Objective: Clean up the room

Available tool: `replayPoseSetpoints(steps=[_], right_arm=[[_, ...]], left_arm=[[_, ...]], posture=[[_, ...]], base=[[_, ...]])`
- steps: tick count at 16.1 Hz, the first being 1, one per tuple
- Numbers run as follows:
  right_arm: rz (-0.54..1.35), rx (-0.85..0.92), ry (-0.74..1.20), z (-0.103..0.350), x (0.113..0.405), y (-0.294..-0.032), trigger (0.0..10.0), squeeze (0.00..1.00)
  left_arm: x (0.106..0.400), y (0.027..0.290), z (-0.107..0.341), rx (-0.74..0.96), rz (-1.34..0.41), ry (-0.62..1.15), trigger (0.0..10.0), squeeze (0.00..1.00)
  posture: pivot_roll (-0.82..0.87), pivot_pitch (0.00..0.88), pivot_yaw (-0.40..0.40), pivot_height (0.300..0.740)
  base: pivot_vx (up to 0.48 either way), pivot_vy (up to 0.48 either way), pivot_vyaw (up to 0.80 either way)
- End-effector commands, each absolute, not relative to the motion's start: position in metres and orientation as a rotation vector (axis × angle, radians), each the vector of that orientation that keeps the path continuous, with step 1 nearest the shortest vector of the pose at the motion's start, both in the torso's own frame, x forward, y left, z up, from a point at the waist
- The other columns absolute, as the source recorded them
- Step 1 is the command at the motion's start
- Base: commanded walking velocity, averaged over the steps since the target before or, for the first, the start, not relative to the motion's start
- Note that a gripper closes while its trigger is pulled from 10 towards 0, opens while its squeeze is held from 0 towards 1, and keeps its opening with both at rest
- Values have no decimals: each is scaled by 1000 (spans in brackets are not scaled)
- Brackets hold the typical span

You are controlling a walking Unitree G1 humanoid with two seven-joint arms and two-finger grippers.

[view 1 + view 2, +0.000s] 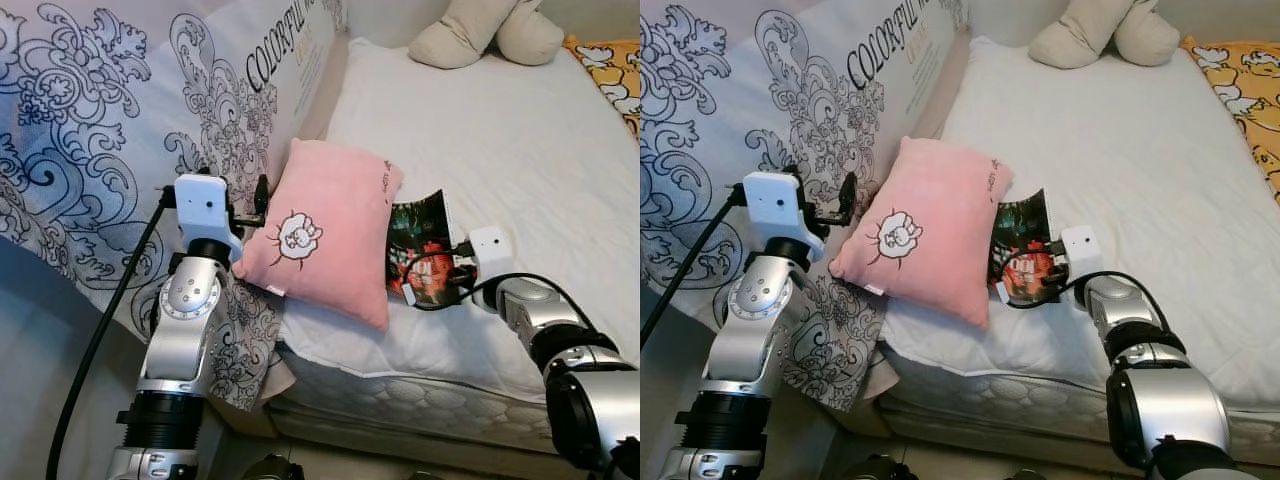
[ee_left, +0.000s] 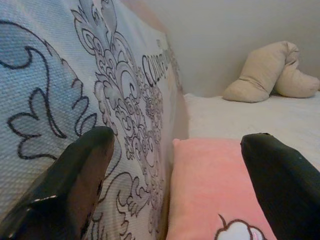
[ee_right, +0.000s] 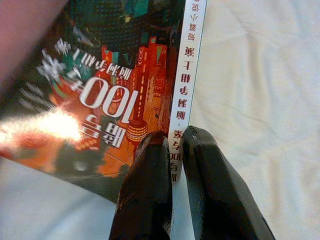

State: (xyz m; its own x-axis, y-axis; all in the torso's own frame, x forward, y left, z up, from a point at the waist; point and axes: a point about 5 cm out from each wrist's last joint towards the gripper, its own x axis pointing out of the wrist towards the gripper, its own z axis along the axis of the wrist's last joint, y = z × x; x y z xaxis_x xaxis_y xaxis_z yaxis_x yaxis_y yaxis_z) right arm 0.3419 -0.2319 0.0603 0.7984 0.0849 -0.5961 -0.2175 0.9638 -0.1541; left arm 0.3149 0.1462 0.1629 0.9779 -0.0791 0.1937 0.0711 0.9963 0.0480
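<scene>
On the bed: white mattress cover of the bed [image 1: 520, 150] runs wide and bare toward the far wall, with open room across its middle and right side.
Patterned quilt: a big quilt [image 1: 90, 130] stands along my left, grey scrollwork on white, printed "COLORFUL" in black near its top edge; it walls off that side.
Beige cushion: a folded cushion [image 1: 490, 30] lies at the far end of the bed, well apart from my arms.
Yellow cloth: a yellow patterned cloth [image 1: 615, 70] shows at the far right edge.
Pink pillow: the pillow [image 1: 325, 230] leans against the quilt at the near edge of the bed, a small white cartoon on its face and tiny writing at one corner that I cannot read; it overlaps the book's left side.
Book: the book [image 3: 115, 75] is tilted up off the cover near the front edge, dark glossy jacket with orange buildings, "100" among Chinese characters, white spine also in Chinese.
My right gripper [image 3: 176, 150]: fingers pinched on the book's spine edge.
My left gripper [image 2: 175, 165]: fingers spread wide, raised between the quilt and the pillow, touching neither that I can see.
</scene>
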Motion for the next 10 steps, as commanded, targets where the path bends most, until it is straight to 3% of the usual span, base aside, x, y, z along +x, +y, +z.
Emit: replayPoseSetpoints(steps=[1,2,3,7,8,9,10], right_arm=[[179,-281,598,68,348,-230,0,0],[164,-285,608,67,347,-230,3373,0],[135,-248,626,63,344,-233,10000,55],[83,-162,644,58,340,-237,10000,0],[47,-85,648,56,339,-237,10000,855],[18,-22,654,54,337,-237,10000,1000],[0,21,664,50,335,-235,10000,1000]], left_arm=[[318,144,165,43,-90,-199,10000,0],[315,136,165,43,-159,-204,10000,0],[306,119,159,4,-296,-164,10000,0],[284,93,144,-45,-468,-90,10000,0],[282,88,144,-23,-501,-98,10000,0],[280,84,147,-3,-549,-111,10000,0],[278,81,150,15,-597,-119,10000,0]], posture=[[-11,0,66,723],[-10,0,62,723],[-6,0,60,723],[-2,0,62,723],[-1,0,62,723],[1,0,63,723],[3,0,64,723]], base=[[0,0,0],[0,0,0],[0,0,0],[0,0,0],[0,0,0],[0,0,0],[0,0,0]])
